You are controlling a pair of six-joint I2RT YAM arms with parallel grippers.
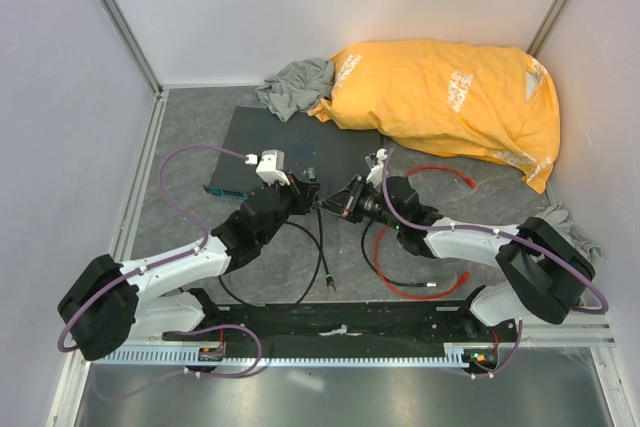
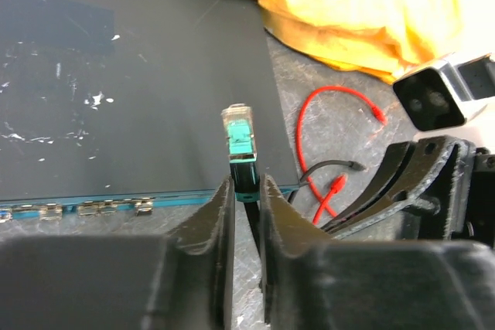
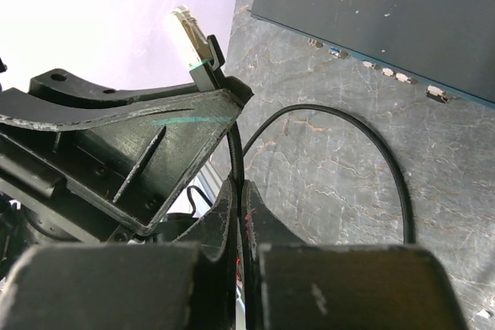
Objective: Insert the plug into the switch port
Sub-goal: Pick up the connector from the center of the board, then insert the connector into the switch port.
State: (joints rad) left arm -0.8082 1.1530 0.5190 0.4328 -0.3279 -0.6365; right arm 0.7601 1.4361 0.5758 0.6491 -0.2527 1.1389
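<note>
A clear plug (image 2: pixel 240 137) with a teal boot, on a thin black cable (image 3: pixel 371 144), stands upright between my left gripper's (image 2: pixel 246 187) fingers, which are shut on its boot. The same plug (image 3: pixel 189 32) pokes up above the left finger in the right wrist view. Just below it my right gripper (image 3: pixel 238 187) is shut on the black cable. Both grippers (image 1: pixel 318 203) meet in front of the dark grey switch (image 1: pixel 290 147). Its ports (image 2: pixel 77 208) line the blue-green front edge, left of the plug. A red cable (image 1: pixel 430 172) with red plugs (image 2: pixel 334 185) lies loose to the right.
A big orange bag (image 1: pixel 450 97) lies at the back right, overlapping the switch's far corner. Grey cloth (image 1: pixel 295 82) is bunched behind the switch, and more cloth (image 1: pixel 570 222) lies by the right wall. White walls close in three sides.
</note>
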